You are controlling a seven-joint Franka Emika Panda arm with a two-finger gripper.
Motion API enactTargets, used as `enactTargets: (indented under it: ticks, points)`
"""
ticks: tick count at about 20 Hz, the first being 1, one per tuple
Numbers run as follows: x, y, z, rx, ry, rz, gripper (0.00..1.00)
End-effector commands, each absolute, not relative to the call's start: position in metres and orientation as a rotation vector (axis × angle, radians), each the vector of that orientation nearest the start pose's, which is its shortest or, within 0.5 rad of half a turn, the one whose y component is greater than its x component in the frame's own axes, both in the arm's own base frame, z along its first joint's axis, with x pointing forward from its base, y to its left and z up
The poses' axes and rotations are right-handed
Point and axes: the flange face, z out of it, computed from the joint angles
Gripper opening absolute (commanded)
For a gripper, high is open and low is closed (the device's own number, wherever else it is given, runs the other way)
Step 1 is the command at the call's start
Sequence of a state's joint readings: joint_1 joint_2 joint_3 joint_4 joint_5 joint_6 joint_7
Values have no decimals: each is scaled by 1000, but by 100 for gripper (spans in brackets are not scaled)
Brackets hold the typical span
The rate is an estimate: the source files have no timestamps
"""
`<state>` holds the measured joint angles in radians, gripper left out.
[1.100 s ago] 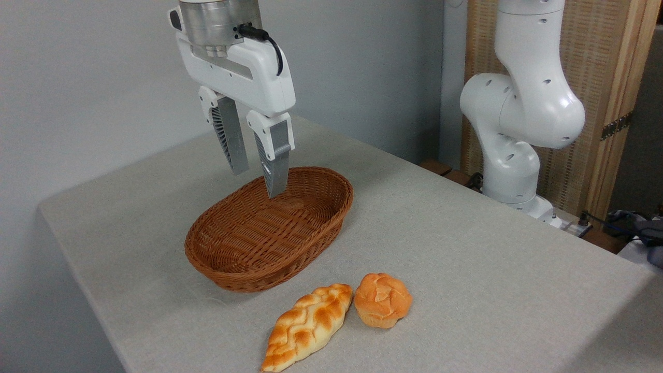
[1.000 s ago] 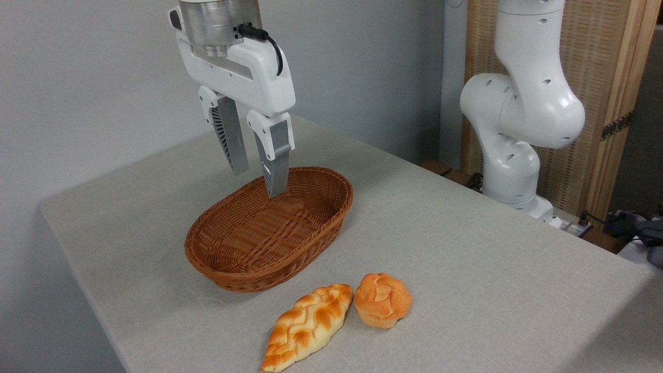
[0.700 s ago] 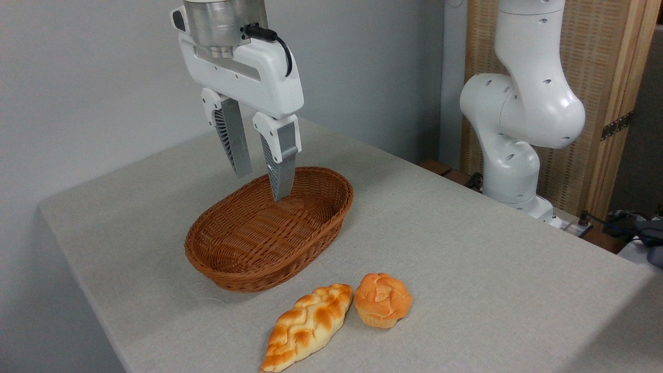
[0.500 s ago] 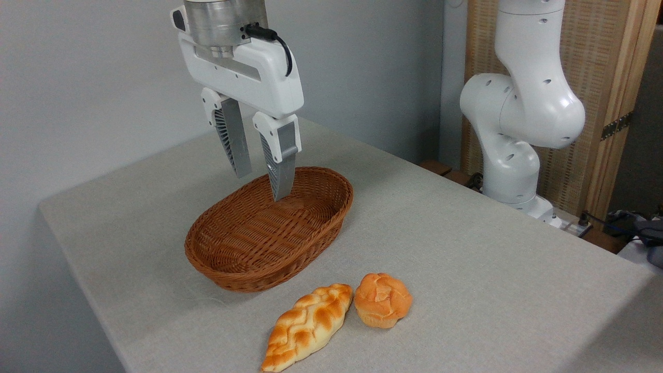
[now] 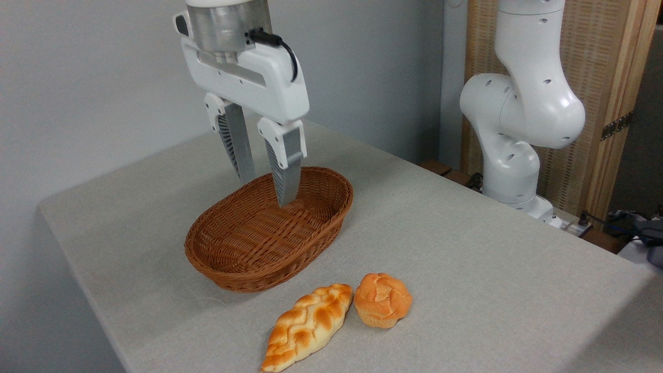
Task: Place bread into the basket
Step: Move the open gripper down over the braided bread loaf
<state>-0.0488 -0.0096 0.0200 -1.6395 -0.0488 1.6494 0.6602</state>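
The worktop (image 5: 466, 259) is covered in pale grey cloth and carries everything, with the arm (image 5: 523, 103) rising from its base at the far right edge, clear of the working area. The basket (image 5: 222, 259) sits toward the middle-left, long axis running away from the camera, empty, so its whole floor is free to take a loaf. Above its far end hangs the hand (image 5: 267, 190), pointing straight down with the fingers fully open and nothing between them; the tips appear just over the rim's far side, though their height above the weave is hard to judge. The bread (image 5: 305, 326) lies flat on the cloth near the front edge, close in front of the basket, not yet picked up. A bun (image 5: 382, 299) sits touching or just beside its upper end, which likely crowds a grasp there; mid-loaf looks safer.
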Motion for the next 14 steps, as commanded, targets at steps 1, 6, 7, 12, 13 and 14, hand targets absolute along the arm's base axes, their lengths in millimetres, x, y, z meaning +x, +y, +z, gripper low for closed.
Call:
enactTargets:
  ticks: [1,6,7,12,13,14]
  points:
    - [558,17,581,-3018,987,-94,100]
    - [560,33,534,-3014,929,-166,100]
    - [560,35,524,-3010,918,-182,100]
    - [563,36,474,-2995,902,-223,100]
    - [563,38,470,-2996,899,-218,100]
    - [563,41,467,-2999,891,-211,100]
